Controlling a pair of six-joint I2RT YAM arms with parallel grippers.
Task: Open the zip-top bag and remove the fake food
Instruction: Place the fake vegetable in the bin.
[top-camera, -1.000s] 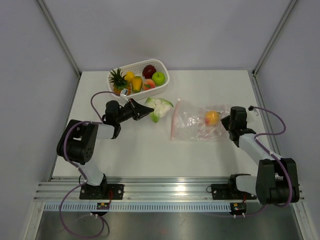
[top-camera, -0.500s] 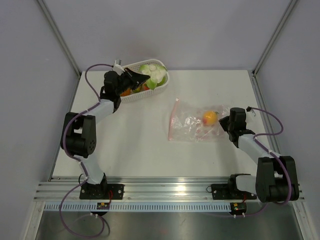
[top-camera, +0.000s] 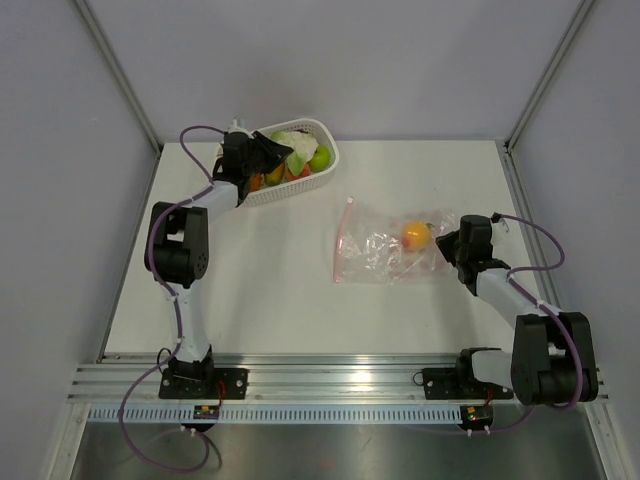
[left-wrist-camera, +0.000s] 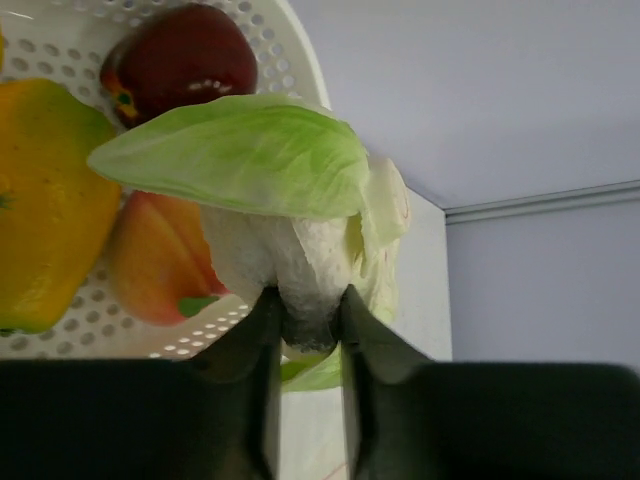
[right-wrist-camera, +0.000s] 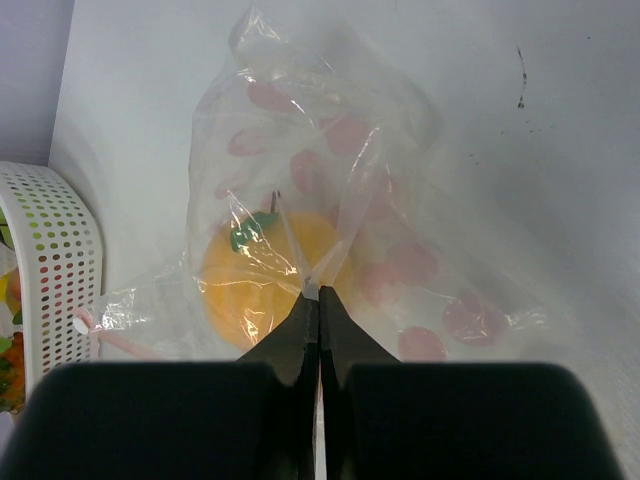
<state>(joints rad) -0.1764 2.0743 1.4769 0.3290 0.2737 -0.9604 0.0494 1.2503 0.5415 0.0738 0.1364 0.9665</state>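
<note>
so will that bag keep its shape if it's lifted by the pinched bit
Probably floppy: the zip-top bag is thin, crinkled film bunching where the right gripper pinches it. It likely sags toward the orange fruit inside, which may roll to the lowest corner. The film looks glossy, so it might slip.

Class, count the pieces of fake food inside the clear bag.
1: an orange in the bag, near the right claw pinching the plastic. Crinkles could hide a smaller piece.
</note>
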